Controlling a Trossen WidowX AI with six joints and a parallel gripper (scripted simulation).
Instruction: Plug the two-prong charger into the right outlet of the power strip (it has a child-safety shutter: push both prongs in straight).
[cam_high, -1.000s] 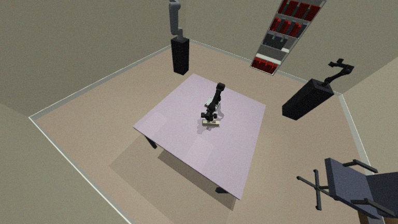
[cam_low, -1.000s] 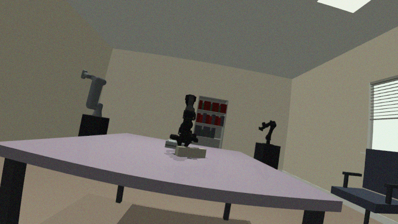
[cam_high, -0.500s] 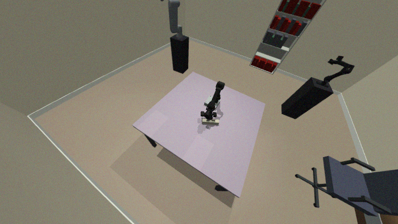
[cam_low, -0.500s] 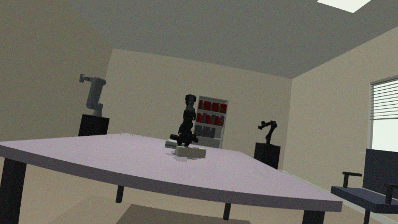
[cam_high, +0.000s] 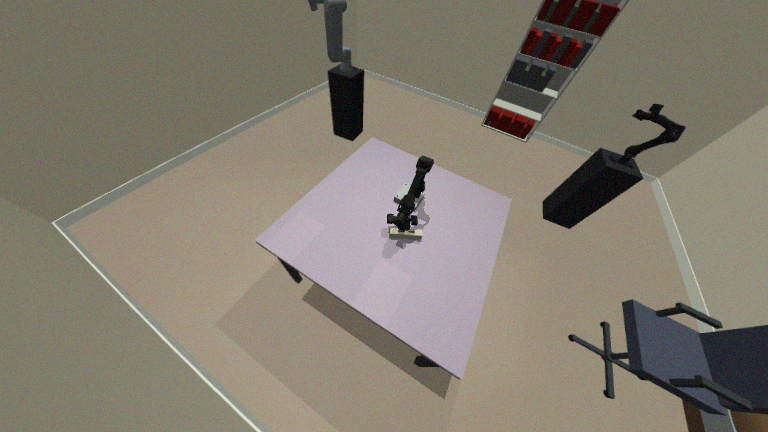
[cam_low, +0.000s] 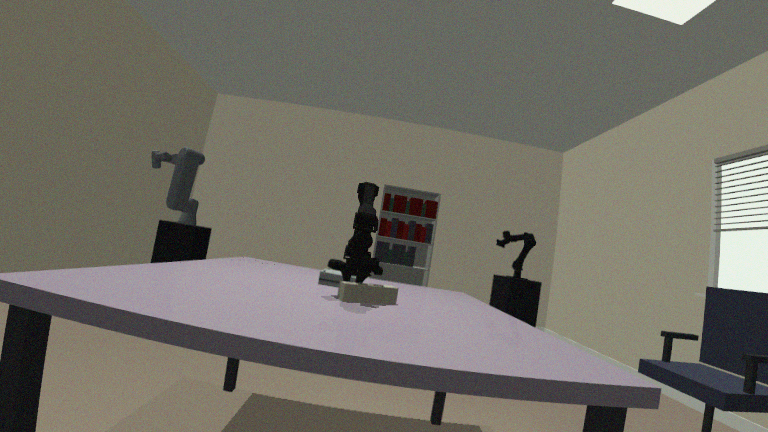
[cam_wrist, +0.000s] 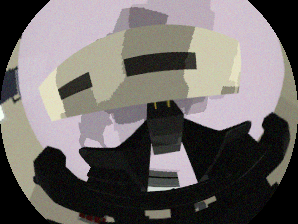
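The cream power strip (cam_high: 406, 235) (cam_low: 370, 294) (cam_wrist: 210, 75) lies on the table. In the wrist view its top shows a long dark slot (cam_wrist: 160, 64) near the middle and a shorter dark slot (cam_wrist: 75, 86) at the left. My gripper (cam_high: 402, 227) (cam_low: 354, 279) (cam_wrist: 162, 120) is shut on the black charger (cam_wrist: 165, 122), whose body sits between the fingers. Its two gold prongs (cam_wrist: 169, 104) point toward the strip's near long edge and appear just short of it in the wrist view. Their height above the strip cannot be told. The charger is not distinguishable in the top and exterior views.
A pale grey box (cam_high: 401, 192) (cam_low: 329, 277) stands on the table (cam_high: 332, 209) (cam_low: 214, 300) behind the strip, by the arm's base. Two other arms on black pedestals (cam_high: 346, 104) (cam_high: 588, 188), a bookshelf (cam_low: 406, 231) and a blue chair (cam_high: 671, 349) stand away from the table.
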